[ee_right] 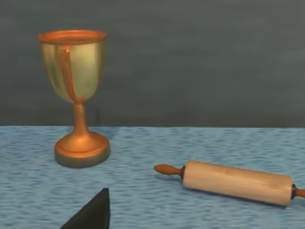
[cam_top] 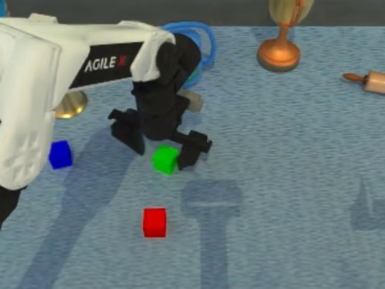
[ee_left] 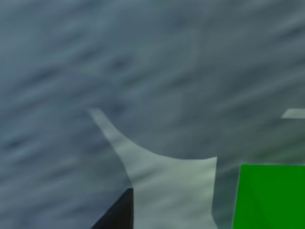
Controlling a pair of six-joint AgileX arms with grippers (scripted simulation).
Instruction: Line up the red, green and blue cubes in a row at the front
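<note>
Green cube point(cam_top: 165, 159) is sitting on the tabletop point(cam_top: 289, 180) right between the fingers of the left claw point(cam_top: 161, 143), a bit left of the middle. The claw's spread wide, one dark finger point(cam_top: 127, 127) off to the cube's left and the other point(cam_top: 195, 146) just beside its right face, so nothing's actually gripped. In the left wrist view you only get a corner of the cube down low. Red cube point(cam_top: 154, 222) is nearer the front, well apart from the green one, and the blue cube point(cam_top: 60, 154) is way over by the left edge under the white arm. Behind the claw there's a blue watering can point(cam_top: 201, 39), mostly hidden. Farther right stand a gold goblet point(cam_top: 283, 36) and a rolling pin point(cam_top: 368, 80). I can see just a finger of the right claw, in the right wrist view.
</note>
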